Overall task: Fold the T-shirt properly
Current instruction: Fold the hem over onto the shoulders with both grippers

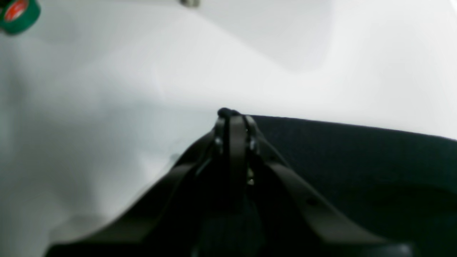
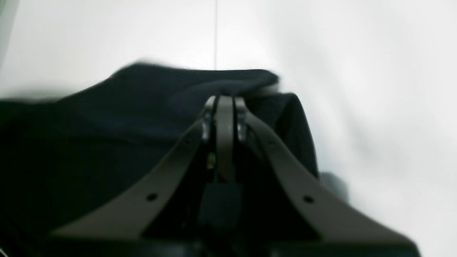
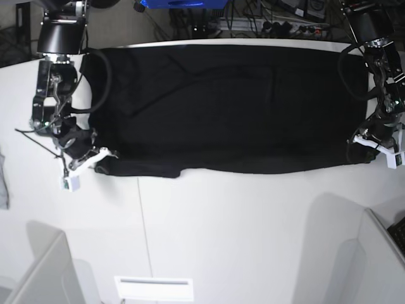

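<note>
Left hand [image 1: 232, 116] clamped tight on a black corner of the T-shirt [image 1: 357, 160], jaws pressed together with a small nub of cloth poking out past the tips, white tabletop [image 1: 142, 89] beyond. Right hand [image 2: 225, 100] likewise pinched shut on the T-shirt [image 2: 107, 125], bunched fabric rising ahead of the tips and draping down on both sides. Seen from the base view: right hand [image 3: 101, 155] at the garment's near corner on that view's left side, left hand [image 3: 362, 140] at the near corner on the opposite side, both raised above the tabletop [image 3: 221, 221]. Between them, T-shirt [image 3: 228, 107] spread wide across the far half of the surface, plain black face up, near edge running roughly straight from one grip to the other, far edge close to the back rim. Farther off in the left wrist view, a green roll [image 1: 18, 14] with a red label, blurred, at the top corner. Grey cloth scrap [image 3: 3, 183] at the base view's left border, well apart from the shirt.
</note>
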You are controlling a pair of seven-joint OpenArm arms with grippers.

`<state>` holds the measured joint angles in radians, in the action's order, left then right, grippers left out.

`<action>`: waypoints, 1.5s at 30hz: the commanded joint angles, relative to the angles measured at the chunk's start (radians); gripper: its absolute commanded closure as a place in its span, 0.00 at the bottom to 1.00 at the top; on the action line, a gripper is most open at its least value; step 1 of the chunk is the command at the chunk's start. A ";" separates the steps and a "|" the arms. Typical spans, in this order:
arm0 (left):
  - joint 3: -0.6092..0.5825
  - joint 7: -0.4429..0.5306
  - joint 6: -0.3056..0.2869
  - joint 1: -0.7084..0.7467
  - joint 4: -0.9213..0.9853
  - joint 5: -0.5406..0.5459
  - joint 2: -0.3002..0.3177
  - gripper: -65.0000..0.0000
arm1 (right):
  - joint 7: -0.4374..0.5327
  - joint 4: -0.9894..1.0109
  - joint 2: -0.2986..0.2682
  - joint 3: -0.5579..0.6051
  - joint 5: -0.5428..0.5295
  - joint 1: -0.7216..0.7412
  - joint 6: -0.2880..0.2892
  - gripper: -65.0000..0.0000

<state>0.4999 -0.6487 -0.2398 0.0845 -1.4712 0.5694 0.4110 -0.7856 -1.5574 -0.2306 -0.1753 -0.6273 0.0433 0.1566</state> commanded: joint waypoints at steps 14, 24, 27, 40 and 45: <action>0.004 0.016 -0.010 0.068 -0.107 0.011 0.045 1.00 | -0.131 -0.232 0.063 -0.126 -0.012 -0.099 0.004 1.00; 0.041 0.016 -0.011 0.146 -0.142 0.014 0.058 1.00 | -0.162 -0.308 0.066 -0.149 -0.012 -0.187 0.004 1.00; 0.047 0.016 -0.013 0.159 -0.142 0.013 0.058 1.00 | -0.166 -0.348 0.066 -0.149 -0.012 -0.207 0.004 1.00; 0.050 0.016 -0.072 0.271 -0.210 0.010 0.058 1.00 | -0.318 -0.446 0.129 -0.252 -0.013 -0.254 0.011 1.00; 0.110 0.016 -0.072 0.312 -0.247 0.011 0.058 1.00 | -0.358 -0.447 0.155 -0.257 -0.013 -0.282 0.013 1.00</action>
<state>0.5991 -0.6548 -0.3149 0.3943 -1.7012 0.5770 0.4496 -1.1519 -1.9858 -0.0727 -0.4282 -0.6270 -0.2359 0.1589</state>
